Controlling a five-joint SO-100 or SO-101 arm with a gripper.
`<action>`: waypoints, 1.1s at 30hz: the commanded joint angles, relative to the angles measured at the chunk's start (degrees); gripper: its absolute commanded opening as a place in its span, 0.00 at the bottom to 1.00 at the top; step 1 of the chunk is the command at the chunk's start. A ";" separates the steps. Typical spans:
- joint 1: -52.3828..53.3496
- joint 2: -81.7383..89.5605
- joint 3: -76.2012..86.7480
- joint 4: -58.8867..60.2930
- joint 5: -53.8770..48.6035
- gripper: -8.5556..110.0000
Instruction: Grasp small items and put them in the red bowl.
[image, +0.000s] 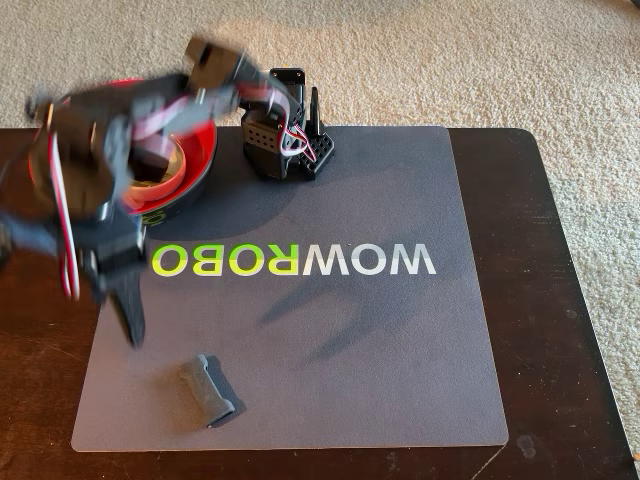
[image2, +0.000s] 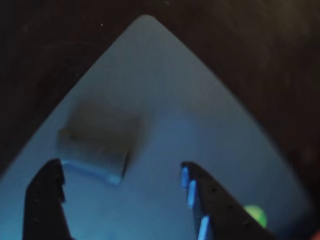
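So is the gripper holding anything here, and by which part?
Nothing: the gripper is open and empty, with the dark grey ribbed bar lying on the mat beyond its fingertips.

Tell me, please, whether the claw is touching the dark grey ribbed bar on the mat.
Apart. In the fixed view, bare mat shows between the blurred claw and the ribbed bar. The wrist view shows the claw open, with nothing between its fingers.
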 joint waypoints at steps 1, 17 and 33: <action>-3.43 -16.08 -23.29 0.26 9.49 0.33; -12.30 -28.30 -31.82 0.53 25.22 0.36; -11.95 -39.37 -31.73 0.79 29.53 0.34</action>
